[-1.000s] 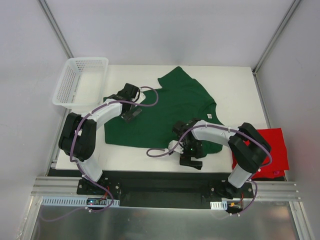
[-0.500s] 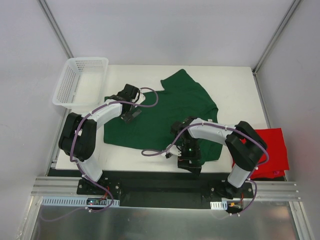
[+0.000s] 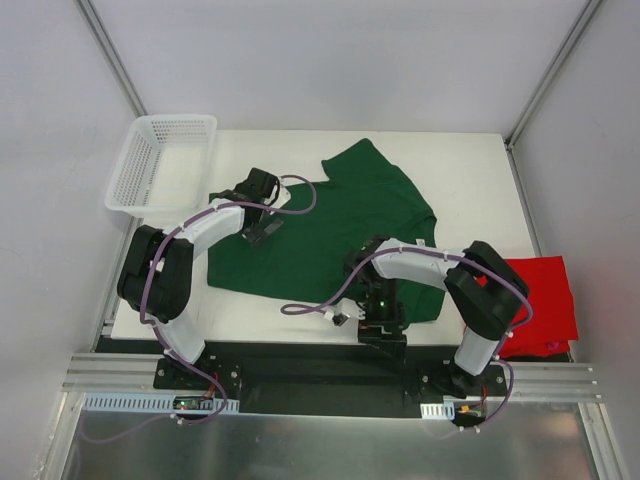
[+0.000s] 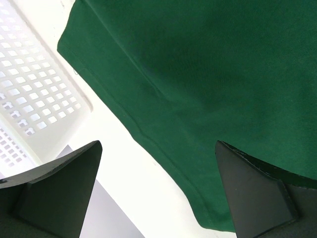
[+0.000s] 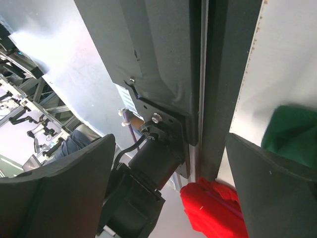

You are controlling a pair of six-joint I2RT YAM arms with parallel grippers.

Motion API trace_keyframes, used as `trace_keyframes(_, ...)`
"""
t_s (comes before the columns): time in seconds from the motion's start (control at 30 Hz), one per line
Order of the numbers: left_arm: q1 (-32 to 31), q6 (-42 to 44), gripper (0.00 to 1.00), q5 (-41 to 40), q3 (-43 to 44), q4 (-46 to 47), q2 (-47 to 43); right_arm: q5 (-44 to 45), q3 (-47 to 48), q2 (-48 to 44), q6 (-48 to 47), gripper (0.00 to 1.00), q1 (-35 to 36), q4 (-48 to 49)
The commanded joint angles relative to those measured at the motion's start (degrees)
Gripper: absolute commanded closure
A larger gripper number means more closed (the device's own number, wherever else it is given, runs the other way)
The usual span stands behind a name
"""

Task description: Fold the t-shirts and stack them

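A dark green t-shirt [image 3: 330,225] lies spread flat on the white table [image 3: 470,170]. A bright red t-shirt [image 3: 545,300] lies crumpled past the table's right edge, beside my right arm's base. My left gripper [image 3: 262,231] hovers open over the green shirt's left hem; in the left wrist view that hem [image 4: 163,124] runs between its fingers [image 4: 54,191] with nothing gripped. My right gripper [image 3: 383,330] is open at the table's near edge, just in front of the green shirt's bottom corner. The right wrist view shows a corner of green cloth [image 5: 292,129] and red cloth [image 5: 213,208].
A white mesh basket [image 3: 160,160] stands at the table's back left corner, close to the left gripper, and also shows as the basket [image 4: 29,99] in the left wrist view. A black mounting rail [image 3: 320,365] runs along the near edge. Grey walls enclose the table.
My right gripper has swung off the green shirt toward the table's near edge, trailing its cable. The left arm has stayed still.
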Motion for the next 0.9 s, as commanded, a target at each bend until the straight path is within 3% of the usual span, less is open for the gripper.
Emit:
trace_keyframes(0.0,-0.53,-0.37,0.01,-1.07,0.25,-0.13,-1.4,0.61,-2.84,-1.01,1.75,0.04,1.01,5.38)
trace_keyframes(0.2,-0.53,-0.37,0.01,-1.07,-0.02,-0.21,-1.4,10.19,-4.96,-5.75,7.04,0.04,1.18,15.44)
trace_keyframes(0.57,-0.61,-0.46,0.01,-1.07,0.34,-0.21,-0.7,9.85,-1.71,-7.69,6.07,0.04,1.18,10.97)
trace_keyframes(0.7,-0.53,-0.2,0.01,-1.51,0.51,-0.13,0.0,21.24,-1.44,-11.56,8.09,0.04,0.57,17.61)
trace_keyframes(0.87,-0.53,-0.2,0.01,-1.33,0.95,0.23,0.18,28.66,1.63,-15.78,8.01,0.04,-4.6,26.67)
